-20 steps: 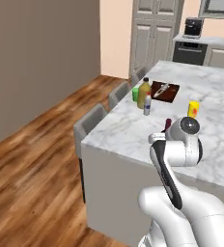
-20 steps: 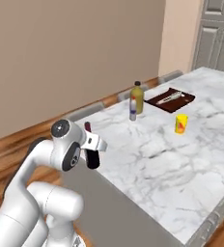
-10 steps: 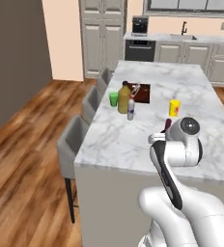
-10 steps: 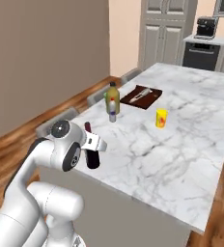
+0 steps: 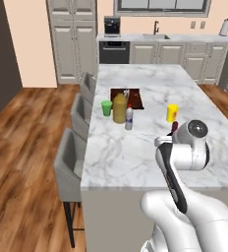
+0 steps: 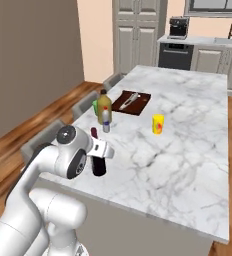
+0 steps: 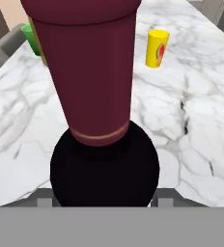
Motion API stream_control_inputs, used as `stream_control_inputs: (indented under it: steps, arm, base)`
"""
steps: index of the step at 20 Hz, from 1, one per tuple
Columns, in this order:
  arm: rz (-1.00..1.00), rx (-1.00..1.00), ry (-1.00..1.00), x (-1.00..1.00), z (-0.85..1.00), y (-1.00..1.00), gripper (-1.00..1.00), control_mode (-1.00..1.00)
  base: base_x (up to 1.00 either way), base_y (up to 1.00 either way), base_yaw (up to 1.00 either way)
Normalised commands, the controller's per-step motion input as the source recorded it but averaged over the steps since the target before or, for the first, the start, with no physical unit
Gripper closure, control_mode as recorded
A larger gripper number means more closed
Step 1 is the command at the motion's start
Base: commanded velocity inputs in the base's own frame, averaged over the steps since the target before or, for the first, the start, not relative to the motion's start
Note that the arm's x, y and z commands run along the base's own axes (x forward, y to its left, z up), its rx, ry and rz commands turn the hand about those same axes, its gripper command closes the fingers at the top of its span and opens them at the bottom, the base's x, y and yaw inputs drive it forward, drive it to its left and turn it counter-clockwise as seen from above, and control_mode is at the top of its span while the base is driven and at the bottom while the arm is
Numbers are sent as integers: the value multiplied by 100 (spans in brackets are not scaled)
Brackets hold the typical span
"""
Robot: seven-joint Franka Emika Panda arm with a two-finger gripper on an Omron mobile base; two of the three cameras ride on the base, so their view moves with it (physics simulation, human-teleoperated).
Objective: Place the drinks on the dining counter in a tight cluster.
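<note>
Wine bottle in the claw over the dining counter

The claw (image 6: 99,162) grasps the dark wine bottle (image 6: 98,161) upright above the dining counter (image 6: 188,145); ahead of it stand the juice bottle (image 6: 104,106) and small pale bottle (image 6: 106,123), just beside each other.

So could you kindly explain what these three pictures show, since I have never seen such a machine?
It is a white robot arm on a driving base in a simulated kitchen. Two pictures come from cameras on the base, behind the arm's left and right; the third looks along its hand. Its gripper has its jaws shut on a dark wine bottle. On the marble dining counter stand a yellow juice bottle, a small pale bottle, a green cup, a yellow can and a brown tray.
</note>
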Motion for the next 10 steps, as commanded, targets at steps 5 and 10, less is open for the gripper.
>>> stream_control_inputs:
  steps: [5,10]
  arm:
    - [0,0,0,0,0,0,100,100]
    - [0,0,0,0,0,0,100,100]
  base:
    - [47,9,-6]
    - [52,8,-6]
